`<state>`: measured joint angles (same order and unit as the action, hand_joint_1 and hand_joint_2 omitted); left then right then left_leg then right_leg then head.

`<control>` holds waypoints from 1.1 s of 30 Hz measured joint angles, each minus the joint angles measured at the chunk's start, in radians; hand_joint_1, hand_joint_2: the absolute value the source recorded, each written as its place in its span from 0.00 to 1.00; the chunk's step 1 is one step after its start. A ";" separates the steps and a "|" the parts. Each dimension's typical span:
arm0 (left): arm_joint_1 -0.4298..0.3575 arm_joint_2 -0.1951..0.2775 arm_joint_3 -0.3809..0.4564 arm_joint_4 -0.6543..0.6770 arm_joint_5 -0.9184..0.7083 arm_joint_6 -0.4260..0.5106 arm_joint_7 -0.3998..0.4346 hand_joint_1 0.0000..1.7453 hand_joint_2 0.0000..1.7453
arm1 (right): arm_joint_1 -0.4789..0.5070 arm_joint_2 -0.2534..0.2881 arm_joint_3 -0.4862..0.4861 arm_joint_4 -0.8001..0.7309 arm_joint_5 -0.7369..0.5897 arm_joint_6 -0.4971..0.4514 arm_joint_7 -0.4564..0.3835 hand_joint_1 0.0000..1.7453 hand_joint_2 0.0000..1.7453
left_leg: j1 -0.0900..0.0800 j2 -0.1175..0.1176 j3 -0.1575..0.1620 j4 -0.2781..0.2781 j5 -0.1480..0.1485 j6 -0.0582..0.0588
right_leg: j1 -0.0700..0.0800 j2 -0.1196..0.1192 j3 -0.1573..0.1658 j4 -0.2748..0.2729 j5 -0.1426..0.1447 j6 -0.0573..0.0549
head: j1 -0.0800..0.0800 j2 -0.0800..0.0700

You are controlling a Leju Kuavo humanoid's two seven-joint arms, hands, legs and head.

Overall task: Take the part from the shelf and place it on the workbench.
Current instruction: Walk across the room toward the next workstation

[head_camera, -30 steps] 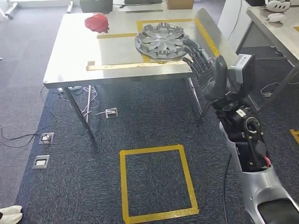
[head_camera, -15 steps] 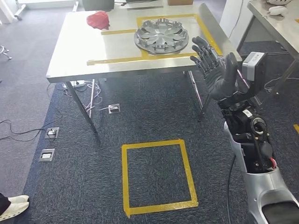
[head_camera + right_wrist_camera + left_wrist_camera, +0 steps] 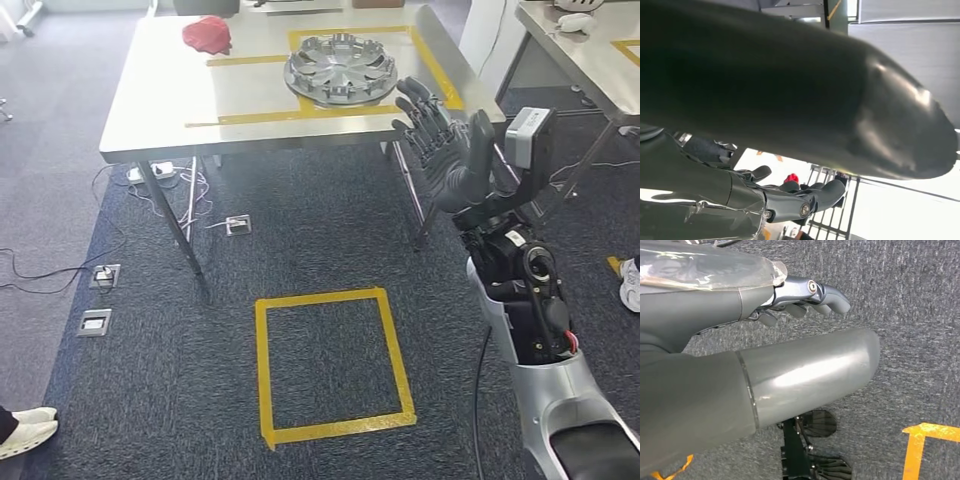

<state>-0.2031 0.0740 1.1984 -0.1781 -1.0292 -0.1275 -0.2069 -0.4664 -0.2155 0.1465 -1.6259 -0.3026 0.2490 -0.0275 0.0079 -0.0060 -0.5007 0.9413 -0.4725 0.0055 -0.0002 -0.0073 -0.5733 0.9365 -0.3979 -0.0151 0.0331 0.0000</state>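
The part is a silver wheel cover (image 3: pixel 340 69). It lies flat on the steel workbench (image 3: pixel 166 90), inside a yellow tape outline towards the bench's right side. My right hand (image 3: pixel 445 150) is raised off the bench's front right corner, fingers spread, holding nothing, a short way from the cover. In the right wrist view the same hand (image 3: pixel 791 100) has its thumb large in front and its fingers (image 3: pixel 810 197) stretched out. In the left wrist view my left hand (image 3: pixel 806 370) hangs over the dark carpet with nothing in it, fingers (image 3: pixel 825 292) extended.
A red cloth (image 3: pixel 207 34) lies at the bench's far side. A yellow tape square (image 3: pixel 332 365) marks the carpet in front. Floor sockets (image 3: pixel 103 275) and cables lie to the left. A second table (image 3: pixel 596 50) stands to the right. A person's shoes show at bottom left (image 3: pixel 26 435) and far right (image 3: pixel 630 285).
The whole picture has shifted, so the camera has moved. My right hand, whose fingers reached the cover's edge a second ago, now stands a little back from it, still spread.
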 joint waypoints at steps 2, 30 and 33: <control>0.001 0.000 0.000 0.000 0.000 0.000 0.000 0.00 0.00 | 0.001 0.000 0.000 0.000 0.000 -0.001 0.000 0.00 0.00 | -0.004 0.000 -0.003 0.002 0.003 0.006 | -0.003 0.001 0.001 -0.006 0.019 0.007 | 0.003 0.000; -0.004 -0.004 0.000 0.000 -0.018 0.002 -0.003 0.00 0.00 | 0.078 -0.001 -0.033 -0.055 0.022 -0.031 0.011 0.00 0.00 | -0.007 0.029 -0.030 0.125 -0.099 -0.013 | -0.008 0.008 -0.002 0.004 0.011 0.010 | 0.018 0.000; -0.001 -0.004 0.000 0.000 -0.018 0.002 -0.003 0.00 0.00 | 0.089 -0.001 -0.034 -0.056 0.022 -0.031 0.012 0.00 0.00 | -0.001 0.015 -0.143 0.305 -0.147 -0.022 | -0.009 0.027 -0.002 0.004 0.008 0.006 | 0.000 0.000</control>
<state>-0.2044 0.0697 1.1983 -0.1781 -1.0473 -0.1255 -0.2098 -0.3777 -0.2163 0.1124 -1.6823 -0.2802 0.2180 -0.0152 0.0064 0.0086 -0.6441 1.2459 -0.6197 -0.0165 -0.0088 0.0196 -0.5748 0.9408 -0.3894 -0.0094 0.0330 0.0000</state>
